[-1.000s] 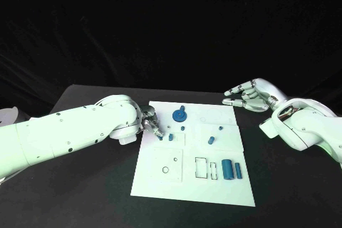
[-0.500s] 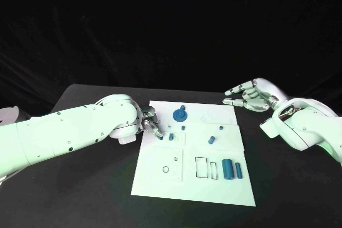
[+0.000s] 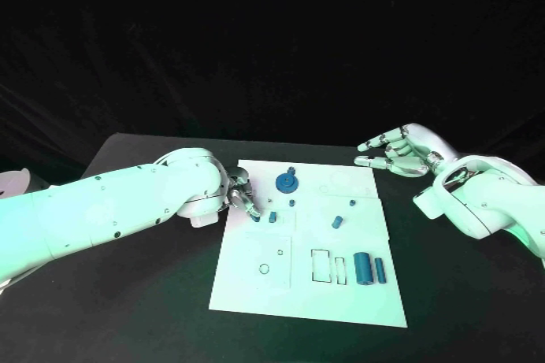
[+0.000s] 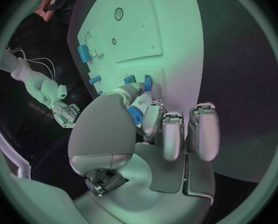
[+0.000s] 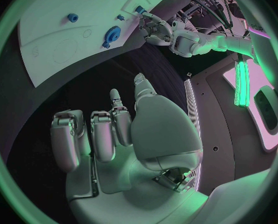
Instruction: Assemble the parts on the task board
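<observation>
The white task board (image 3: 298,300) lies in the middle of the black table. My left hand (image 3: 241,196) is at the board's left edge, fingertips down beside a small blue peg (image 3: 266,218). In the left wrist view the left hand's (image 4: 153,134) thumb and a finger pinch a small blue part (image 4: 134,116), with the peg just beside the fingertips. A blue gear (image 3: 287,182) sits at the far side. My right hand (image 3: 398,152) hovers beyond the board's far right corner, fingers apart, holding nothing.
More blue parts sit on the board: two small pegs (image 3: 292,203) (image 3: 352,203), a short cylinder (image 3: 336,221), and a large cylinder (image 3: 361,270) with a slimmer bar (image 3: 380,272) near the front right. Rectangular slots (image 3: 326,267) and a small round hole (image 3: 265,268) mark the front half.
My left arm has shifted slightly while its fingertips stay by the peg. The right hand has not moved.
</observation>
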